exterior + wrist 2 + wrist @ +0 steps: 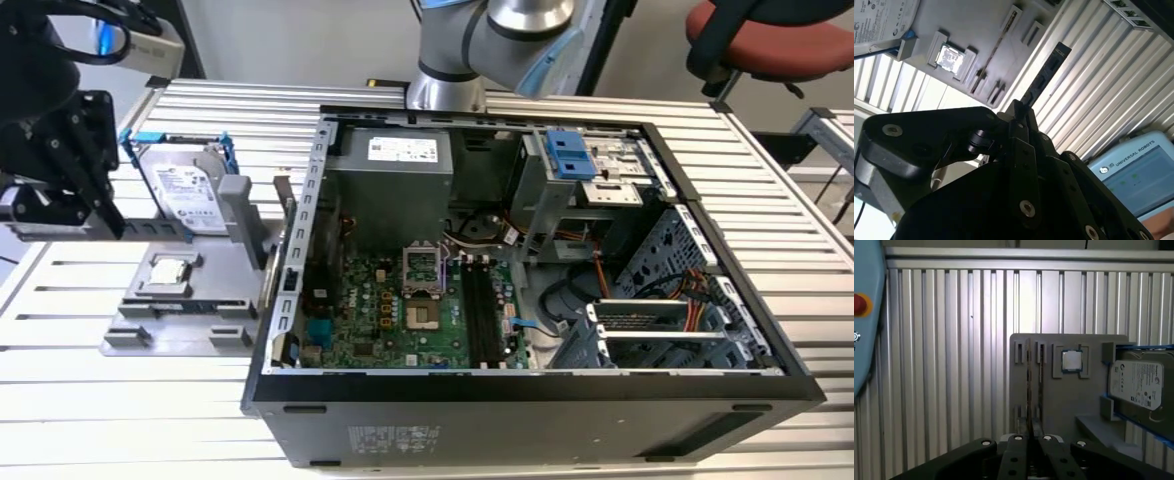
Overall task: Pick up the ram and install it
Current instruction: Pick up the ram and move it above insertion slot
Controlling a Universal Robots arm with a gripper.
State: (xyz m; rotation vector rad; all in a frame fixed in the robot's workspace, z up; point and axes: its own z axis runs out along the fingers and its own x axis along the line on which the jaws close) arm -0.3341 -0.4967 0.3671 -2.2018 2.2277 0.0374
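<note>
My gripper (1021,107) is shut on the ram (1046,75), a long, thin, dark stick that reaches out from between the fingers. The first wrist view shows the ram (1029,390) edge-on as a thin line in front of the gripper (1030,437), over the slotted end of the grey fixture (1069,400). In the exterior view the gripper (94,215) hangs at the far left, above the fixture (174,320) and well apart from the open computer case (534,400). Inside the case lies the green motherboard (387,310) with its black slots (481,310).
A silver hard drive (187,190) in a blue frame stands on the fixture beside the gripper. A square chip (170,272) sits in a recess of the fixture. Ribbed aluminium table (134,410) surrounds everything. A pendant screen (1134,170) lies nearby.
</note>
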